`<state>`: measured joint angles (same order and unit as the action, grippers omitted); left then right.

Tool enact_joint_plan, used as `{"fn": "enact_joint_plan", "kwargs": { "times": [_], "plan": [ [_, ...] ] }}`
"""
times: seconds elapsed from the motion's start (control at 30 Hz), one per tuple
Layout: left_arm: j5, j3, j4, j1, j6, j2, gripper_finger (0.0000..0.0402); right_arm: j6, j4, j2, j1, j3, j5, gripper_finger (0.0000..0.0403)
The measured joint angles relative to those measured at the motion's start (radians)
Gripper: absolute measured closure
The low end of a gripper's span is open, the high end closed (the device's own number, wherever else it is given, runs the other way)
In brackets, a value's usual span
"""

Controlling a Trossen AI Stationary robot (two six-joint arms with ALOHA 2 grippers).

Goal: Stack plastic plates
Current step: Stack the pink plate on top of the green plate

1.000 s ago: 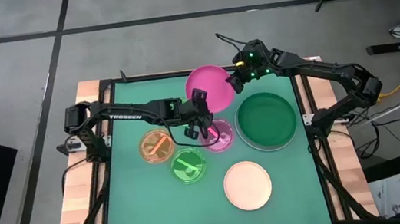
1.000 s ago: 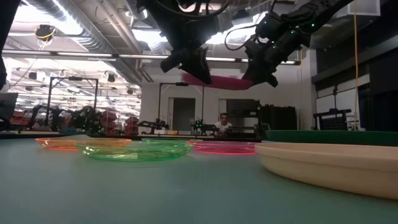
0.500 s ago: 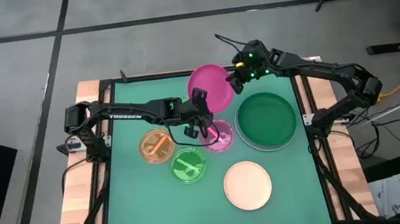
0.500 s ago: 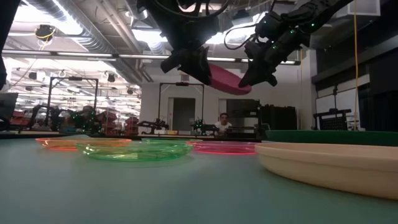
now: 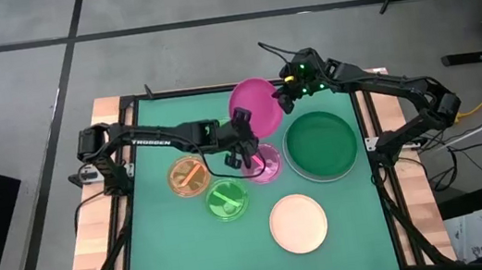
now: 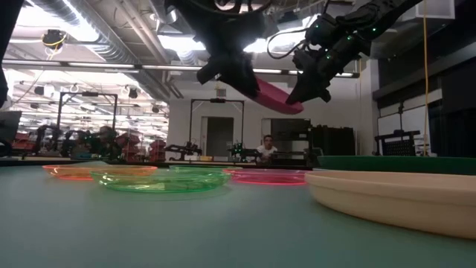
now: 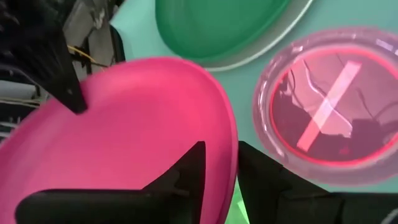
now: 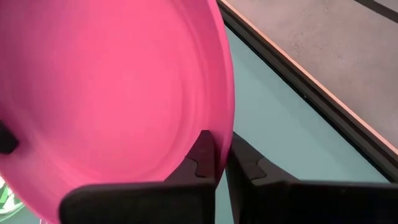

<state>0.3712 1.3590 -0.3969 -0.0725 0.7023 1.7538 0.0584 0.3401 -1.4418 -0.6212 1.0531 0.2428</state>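
Observation:
A large pink plate hangs in the air over the table's far middle, tilted, between both grippers. My left gripper is part open around its near-left rim and my right gripper is shut on its right rim. On the table lie a dark green plate sitting in a paler plate, a cream plate, a small orange plate, a small lime green plate and a small translucent pink plate with a centre bar. My left gripper has the pink plate's rim loosely between its two fingers, one above the plate and one below. The plate is lifted clear and tilted, this side higher. My right gripper pinches the opposite rim between its two fingers, coming from the table's right; this side sits lower.
The small plates lie close together under and near my left arm. The dark green plate fills the right middle and the cream plate the near right. Bare green mat shows at the near left. A black frame edges the table.
The pink plate has tipped from level to slanted: the side in my left gripper has risen while the side in my right gripper stayed low. My left gripper has moved up a little. My right gripper has kept its hold; my left gripper has opened a little.

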Motion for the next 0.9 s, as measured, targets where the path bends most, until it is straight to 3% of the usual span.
{"fn": "enact_joint_plan", "kwargs": {
  "times": [0.7,0.9],
  "plan": [
    [0.019,0.002,0.043,0.015,0.003,-0.001,0.0321,-0.072,0.029,-0.002,-0.089,-0.002,-0.001,0.0402],
    [0.015,0.002,0.04,0.015,-0.04,-0.001,0.0321,-0.095,0.045,0.015,-0.152,-0.002,0.09,0.0402]
  ]
}}
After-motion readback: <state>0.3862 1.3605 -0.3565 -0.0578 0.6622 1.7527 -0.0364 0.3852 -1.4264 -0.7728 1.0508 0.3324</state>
